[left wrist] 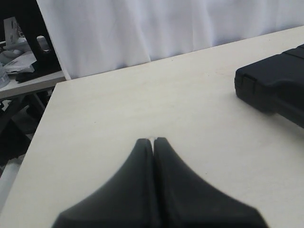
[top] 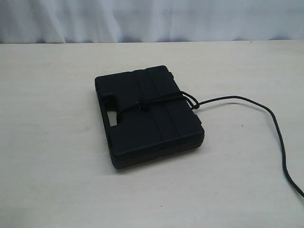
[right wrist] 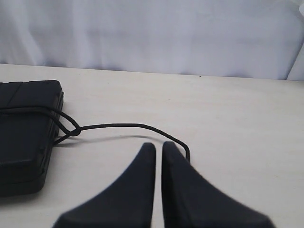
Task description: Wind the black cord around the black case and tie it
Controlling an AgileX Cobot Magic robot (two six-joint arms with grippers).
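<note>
The black case (top: pixel 156 128) lies flat mid-table. The black cord (top: pixel 161 99) crosses its lid, with a small knot near the handle slot and a loop at the case's right edge. Its free tail (top: pixel 278 126) trails right across the table and off the lower right. Neither gripper shows in the exterior view. In the left wrist view my left gripper (left wrist: pixel 153 140) is shut on nothing over bare table, with the case (left wrist: pixel 278 83) off to one side. My right gripper (right wrist: pixel 159 145) has its fingers almost together and empty. The cord (right wrist: pixel 123 126) runs from the case (right wrist: pixel 23 137) past one fingertip.
The pale tabletop (top: pixel 57 166) stretches round the case, with a white curtain (top: pixel 152 19) behind its far edge. Past the table's corner in the left wrist view stands a cluttered bench (left wrist: pixel 21 61).
</note>
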